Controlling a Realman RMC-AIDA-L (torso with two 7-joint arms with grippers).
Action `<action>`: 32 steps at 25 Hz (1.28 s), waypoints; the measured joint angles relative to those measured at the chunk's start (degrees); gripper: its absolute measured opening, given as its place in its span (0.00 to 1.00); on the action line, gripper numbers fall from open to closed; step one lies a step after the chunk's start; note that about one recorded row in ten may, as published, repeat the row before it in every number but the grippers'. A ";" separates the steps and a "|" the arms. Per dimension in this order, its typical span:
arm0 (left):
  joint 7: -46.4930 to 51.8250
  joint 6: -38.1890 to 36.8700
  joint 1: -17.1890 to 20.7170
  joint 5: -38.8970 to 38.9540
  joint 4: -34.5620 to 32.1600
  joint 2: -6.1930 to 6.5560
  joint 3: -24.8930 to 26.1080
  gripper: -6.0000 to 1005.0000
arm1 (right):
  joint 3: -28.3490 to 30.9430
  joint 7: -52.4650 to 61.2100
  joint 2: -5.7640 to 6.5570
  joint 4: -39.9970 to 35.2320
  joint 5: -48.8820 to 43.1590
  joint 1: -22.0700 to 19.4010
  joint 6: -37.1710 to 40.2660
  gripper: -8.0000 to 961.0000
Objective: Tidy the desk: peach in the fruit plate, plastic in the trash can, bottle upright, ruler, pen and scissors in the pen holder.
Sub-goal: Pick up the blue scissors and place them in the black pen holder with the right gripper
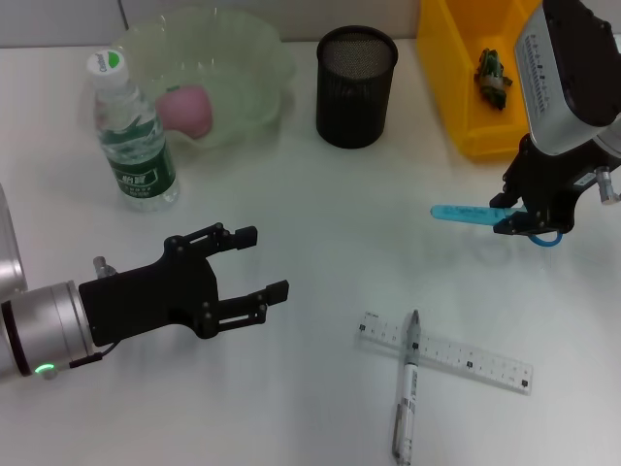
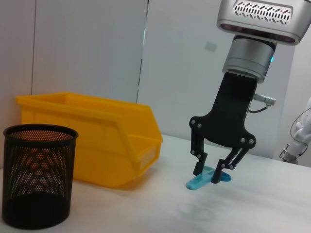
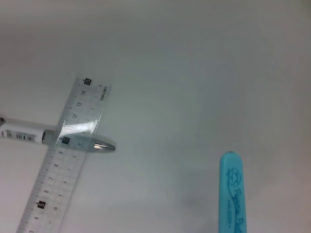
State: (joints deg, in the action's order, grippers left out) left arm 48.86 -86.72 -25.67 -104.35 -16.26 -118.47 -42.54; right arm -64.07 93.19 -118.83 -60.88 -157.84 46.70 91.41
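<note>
1. Gripping the blue scissors (image 1: 473, 213) by the handle end, the right gripper (image 1: 517, 219) is seen at the right side of the white table (image 1: 320, 214), with the blue sheath pointing toward the table's middle; in the left wrist view the scissors (image 2: 203, 178) are seen lifted just clear of the surface.
2. The left gripper (image 1: 254, 264) is held low over the table at the left front, its fingers (image 1: 275, 290) spread wide and nothing between them.
3. The peach (image 1: 186, 109) is seen lying in the clear fruit plate (image 1: 254, 49) at the back left.
4. The water bottle (image 1: 133, 133) is stood upright just beside that plate.
5. The black mesh pen holder (image 1: 356, 85) is placed at the back centre, and the yellow bin (image 1: 454, 78) to its right is seen to hold a crumpled green piece of plastic (image 1: 491, 77).
6. The clear ruler (image 1: 456, 354) is laid flat at the front, and the pen (image 1: 407, 383) is laid crosswise under it, touching it.
</note>
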 joint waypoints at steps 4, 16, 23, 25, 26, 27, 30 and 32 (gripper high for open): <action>0.00 -0.22 0.01 0.02 0.00 0.00 0.00 0.80 | 0.00 -0.09 0.00 -0.20 0.31 -0.19 0.00 0.25; 0.10 -1.42 0.23 0.03 -0.02 -0.01 0.31 0.80 | 0.10 -1.82 0.05 -3.48 3.28 -2.79 -0.01 0.25; 0.00 -1.51 -0.11 0.03 0.37 -0.09 0.24 0.80 | 0.86 -3.21 0.49 -5.87 11.14 -6.53 0.12 0.25; 0.00 -1.53 -0.17 0.03 0.43 -0.15 0.07 0.80 | 3.34 -4.79 0.54 -6.56 14.82 -8.23 0.55 0.25; 0.00 -1.53 -0.18 0.03 0.45 -0.15 0.03 0.80 | 5.24 -5.78 0.54 -6.72 16.94 -9.04 0.89 0.25; 0.00 -1.53 -0.20 0.03 0.45 -0.16 0.00 0.80 | 6.87 -6.51 0.52 -6.70 18.93 -9.76 1.23 0.25; 0.00 -1.53 -0.20 0.03 0.46 -0.17 0.09 0.80 | 11.28 -8.61 0.21 -6.05 25.63 -12.40 1.38 0.25; 0.00 -1.53 -0.20 0.03 0.44 -0.14 0.30 0.80 | 12.82 -9.84 -0.02 -5.01 30.62 -14.85 0.93 0.25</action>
State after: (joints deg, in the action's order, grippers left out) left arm 48.86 -88.25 -25.87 -104.32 -15.82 -118.62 -42.24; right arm -51.25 83.35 -118.85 -65.89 -127.22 31.85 92.35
